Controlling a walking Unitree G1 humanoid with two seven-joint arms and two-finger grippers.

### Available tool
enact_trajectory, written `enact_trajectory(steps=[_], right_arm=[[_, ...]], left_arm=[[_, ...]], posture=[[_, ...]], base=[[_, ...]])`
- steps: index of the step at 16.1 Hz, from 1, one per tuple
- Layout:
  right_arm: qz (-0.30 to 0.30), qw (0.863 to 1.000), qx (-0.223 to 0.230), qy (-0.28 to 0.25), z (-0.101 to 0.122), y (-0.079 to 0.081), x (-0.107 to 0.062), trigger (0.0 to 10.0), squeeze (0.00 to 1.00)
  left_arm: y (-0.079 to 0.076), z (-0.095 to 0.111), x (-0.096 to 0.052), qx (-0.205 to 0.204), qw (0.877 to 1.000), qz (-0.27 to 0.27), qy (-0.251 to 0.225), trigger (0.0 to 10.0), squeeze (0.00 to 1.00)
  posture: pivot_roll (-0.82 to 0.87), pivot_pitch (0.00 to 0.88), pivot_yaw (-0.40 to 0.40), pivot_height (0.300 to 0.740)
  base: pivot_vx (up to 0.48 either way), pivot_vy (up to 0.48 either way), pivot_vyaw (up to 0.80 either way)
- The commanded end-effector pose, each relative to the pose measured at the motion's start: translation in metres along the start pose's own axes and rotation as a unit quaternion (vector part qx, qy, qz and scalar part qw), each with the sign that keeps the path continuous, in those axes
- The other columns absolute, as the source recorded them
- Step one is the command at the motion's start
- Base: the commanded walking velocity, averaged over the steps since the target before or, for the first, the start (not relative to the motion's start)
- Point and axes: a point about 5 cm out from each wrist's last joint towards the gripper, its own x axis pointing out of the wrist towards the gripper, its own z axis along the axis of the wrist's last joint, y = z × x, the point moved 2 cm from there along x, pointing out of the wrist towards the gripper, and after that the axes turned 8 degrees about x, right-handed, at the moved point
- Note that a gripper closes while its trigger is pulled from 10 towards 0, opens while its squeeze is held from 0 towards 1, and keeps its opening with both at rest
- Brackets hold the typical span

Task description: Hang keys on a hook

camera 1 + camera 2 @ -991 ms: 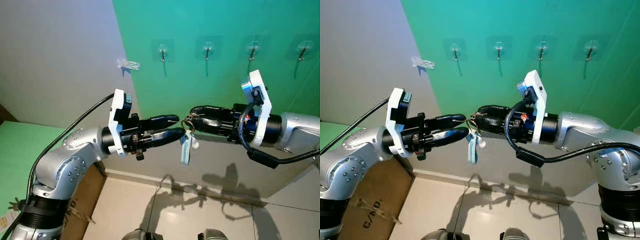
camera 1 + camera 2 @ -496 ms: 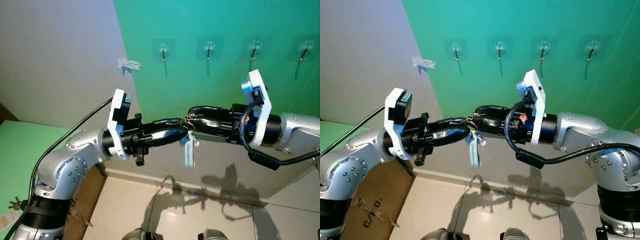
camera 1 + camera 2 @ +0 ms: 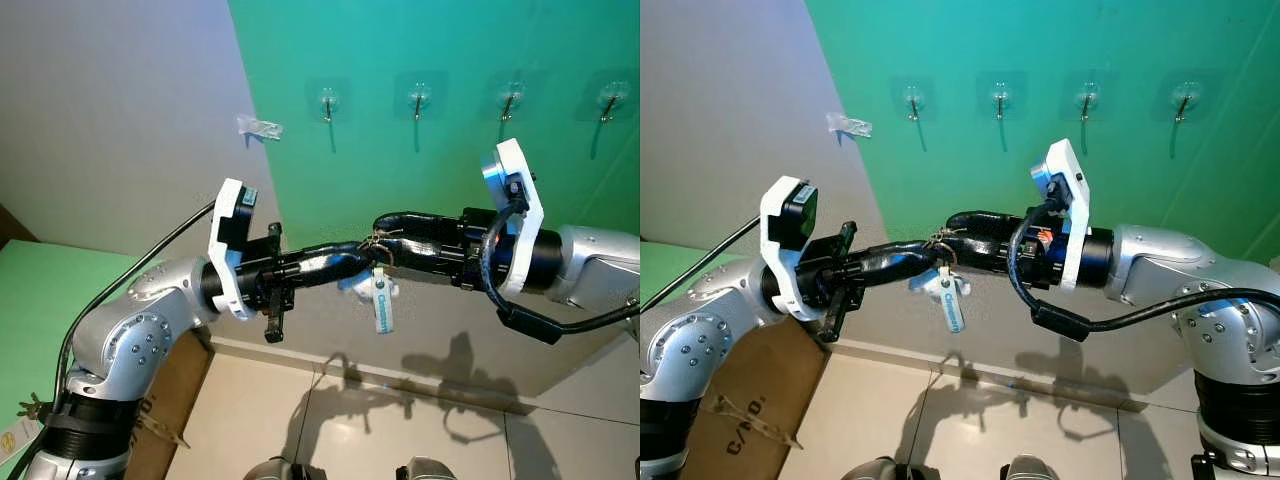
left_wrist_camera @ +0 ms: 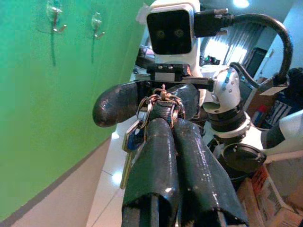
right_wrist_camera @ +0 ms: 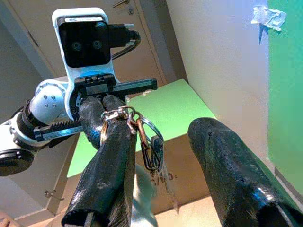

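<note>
Below the 4 wall hooks [image 3: 416, 100], the left gripper [image 3: 362, 258] pinches the key ring [image 5: 142, 137] in mid-air, its keys and blue tag [image 3: 383, 302] dangling, while the right gripper [image 3: 385, 232] spreads wide around it.

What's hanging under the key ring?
Under the key ring dangle keys and a pale blue tag with writing on it. The left gripper, shut on the ring, covers part of it; the right gripper is open.
</note>
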Motion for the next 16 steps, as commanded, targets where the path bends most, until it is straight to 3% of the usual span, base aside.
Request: enact_trajectory(steps=[1, 5, 7, 8, 9, 13, 15, 16], right_arm=[[-0.001, 1.000, -0.005, 0.001, 0.001, 0.001, 0.003, 10.0, 0.00], [-0.033, 0.999, -0.006, -0.001, -0.002, -0.008, 0.003, 10.0, 0.00], [-0.121, 0.992, -0.033, -0.014, -0.001, -0.031, 0.004, 10.0, 0.00], [-0.151, 0.988, -0.033, -0.024, 0.001, -0.040, 0.004, 10.0, 0.84], [-0.191, 0.980, -0.034, -0.036, 0.004, -0.051, 0.003, 10.0, 1.00], [-0.310, 0.943, -0.108, -0.054, 0.013, -0.074, 0.002, 10.0, 1.00], [-0.399, 0.896, -0.188, -0.040, 0.010, -0.091, 0.000, 10.0, 1.00], [-0.424, 0.882, -0.202, -0.042, 0.007, -0.095, -0.002, 10.0, 1.00]], left_arm=[[0.004, 0.004, -0.003, 0.013, 1.000, 0.017, -0.002, 0.0, 0.00], [0.005, 0.002, 0.000, 0.022, 0.999, 0.033, -0.004, 0.0, 0.00], [0.005, 0.003, 0.001, 0.022, 0.999, 0.039, -0.008, 0.0, 0.00], [0.005, 0.004, 0.001, 0.023, 0.999, 0.039, -0.009, 0.0, 0.00], [0.005, 0.004, 0.001, 0.023, 0.999, 0.040, -0.010, 0.0, 0.00], [0.007, 0.005, 0.000, 0.022, 0.999, 0.047, -0.009, 0.0, 0.00], [0.009, 0.006, 0.000, 0.023, 0.998, 0.052, -0.009, 0.0, 0.00], [0.011, 0.006, -0.002, 0.024, 0.998, 0.057, -0.007, 0.0, 0.00]], posture=[[-0.27, 0.058, 0.115, 0.720], [-0.27, 0.068, 0.117, 0.720], [-0.27, 0.069, 0.117, 0.720], [-0.27, 0.069, 0.116, 0.720], [-0.27, 0.070, 0.117, 0.720], [-0.27, 0.073, 0.117, 0.720], [-0.27, 0.072, 0.117, 0.720], [-0.27, 0.071, 0.116, 0.720]], base=[[0.000, 0.000, 0.00], [0.000, 0.000, 0.00], [0.000, 0.000, 0.00], [0.000, 0.000, 0.00], [0.000, 0.000, 0.00], [0.000, 0.000, 0.00], [0.000, 0.000, 0.00], [0.000, 0.000, 0.00]])
